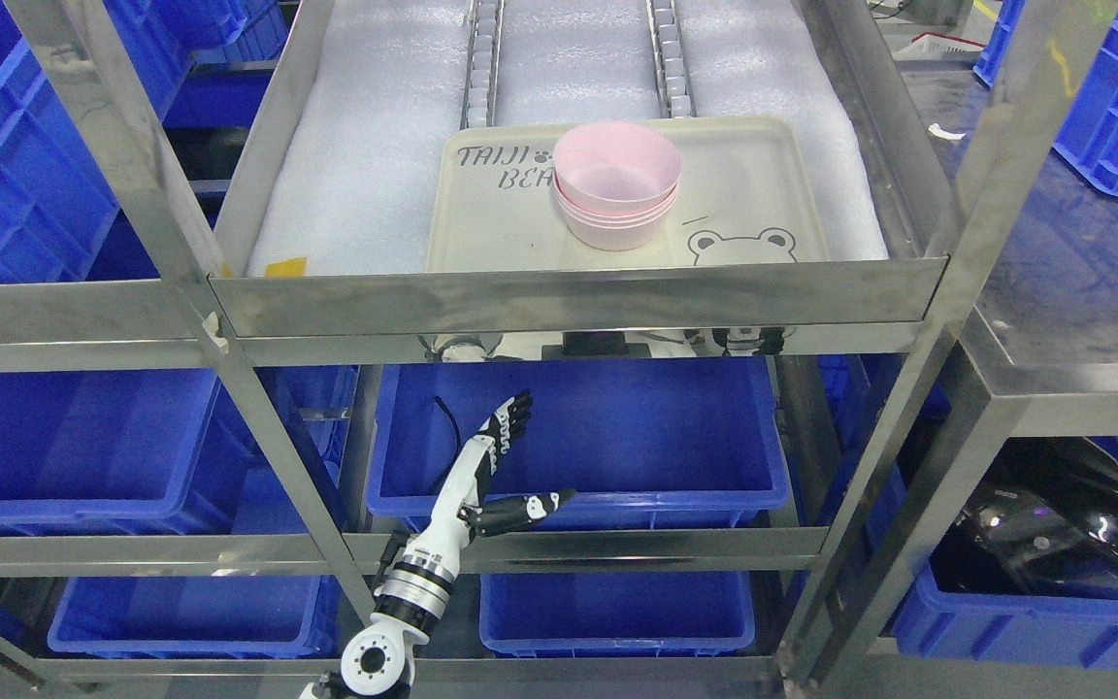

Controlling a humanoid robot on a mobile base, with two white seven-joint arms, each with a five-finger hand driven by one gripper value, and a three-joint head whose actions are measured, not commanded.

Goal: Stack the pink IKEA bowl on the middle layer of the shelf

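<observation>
The left hand (501, 466) hangs below the shelf's front rail with its fingers (512, 416) stretched straight and the thumb splayed to the side, released and holding nothing. It sits in front of a blue bin (598, 437) on the level underneath, well apart from the bowls. The right hand is out of view.

The pink bowls (615, 186) are nested in one stack on a cream tray (763, 194), toward the tray's back edge and about midway across it. The tray rests on white foam (375, 146) lining the steel shelf (578, 299), close to the shelf's front edge.

By the look of it the stacking is done or nearly so, and the step in hand is likely pulling the arm clear. To do that well, the hand should stay low and away from the front rail, fingers kept extended so none catches the bin's rim or the shelf's upright posts, leaving the stack undisturbed.
</observation>
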